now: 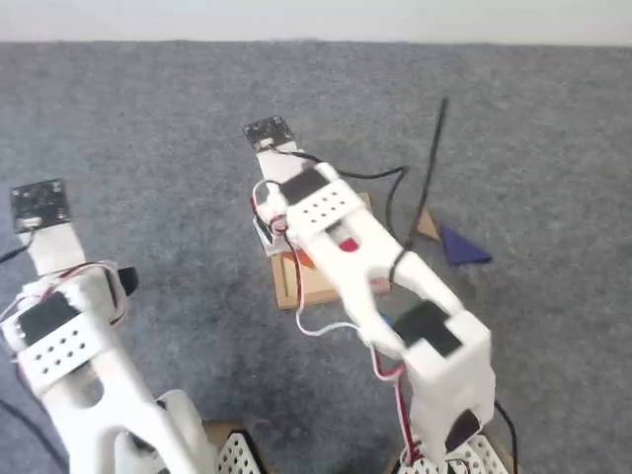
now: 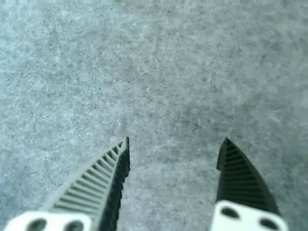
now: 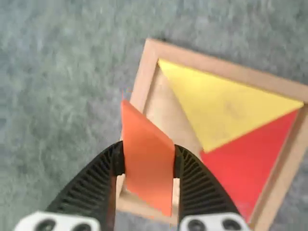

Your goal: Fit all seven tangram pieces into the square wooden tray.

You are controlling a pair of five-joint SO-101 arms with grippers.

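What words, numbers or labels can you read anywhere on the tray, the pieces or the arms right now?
None can be read.
The tray, the orange piece held in the right pincer, the yellow piece and the red piece bear no print.
The right arm's dark board and the left arm's dark board carry specks too small to read.

The left arm stands bent near the tabletop's left edge. The left gripper points down, its two fingers spread wide apart. The right arm stretches out toward the middle of the tabletop. The right gripper squeezes an orange parallelogram between its fingers.
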